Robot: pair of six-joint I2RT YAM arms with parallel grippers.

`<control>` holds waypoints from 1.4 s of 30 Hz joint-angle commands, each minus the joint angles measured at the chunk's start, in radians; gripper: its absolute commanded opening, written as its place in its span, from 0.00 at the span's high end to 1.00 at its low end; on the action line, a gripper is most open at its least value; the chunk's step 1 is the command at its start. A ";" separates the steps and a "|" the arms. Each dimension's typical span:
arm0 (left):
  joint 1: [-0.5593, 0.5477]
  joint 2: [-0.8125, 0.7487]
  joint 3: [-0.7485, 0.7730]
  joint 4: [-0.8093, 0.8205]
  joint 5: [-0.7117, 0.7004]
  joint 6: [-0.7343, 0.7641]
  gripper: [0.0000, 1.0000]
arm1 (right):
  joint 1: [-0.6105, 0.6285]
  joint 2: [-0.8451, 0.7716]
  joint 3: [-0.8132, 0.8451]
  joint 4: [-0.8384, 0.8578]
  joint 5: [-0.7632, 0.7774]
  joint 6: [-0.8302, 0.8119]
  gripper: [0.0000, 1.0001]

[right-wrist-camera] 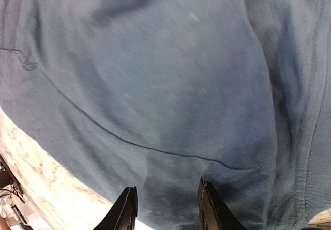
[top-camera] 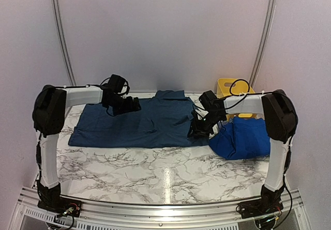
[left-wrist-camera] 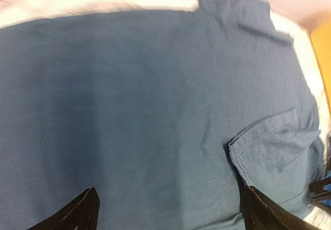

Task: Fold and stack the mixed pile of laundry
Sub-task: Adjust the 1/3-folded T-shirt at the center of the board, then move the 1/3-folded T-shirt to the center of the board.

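Note:
A large dark denim-blue garment (top-camera: 139, 121) lies spread flat across the back of the marble table. It fills the left wrist view (left-wrist-camera: 145, 111) and the right wrist view (right-wrist-camera: 155, 85). A bright royal-blue garment (top-camera: 243, 139) lies bunched at the right. The checked shirt is out of view. My left gripper (top-camera: 135, 105) hovers over the denim garment's upper middle, jaws wide open and empty. My right gripper (top-camera: 196, 132) is at the garment's right lower edge, jaws open with cloth lying between the fingertips (right-wrist-camera: 126, 209), not pinched.
A yellow plastic tub (top-camera: 227, 88) stands at the back right behind the right arm. The marble table (top-camera: 155, 173) shows bare surface in front of the garments. A white curtain wall closes off the back.

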 commanded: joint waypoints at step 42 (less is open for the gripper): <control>0.171 -0.787 -0.922 -0.277 -0.128 -0.271 0.01 | 0.209 -0.161 -0.234 -0.138 -0.101 -0.130 0.62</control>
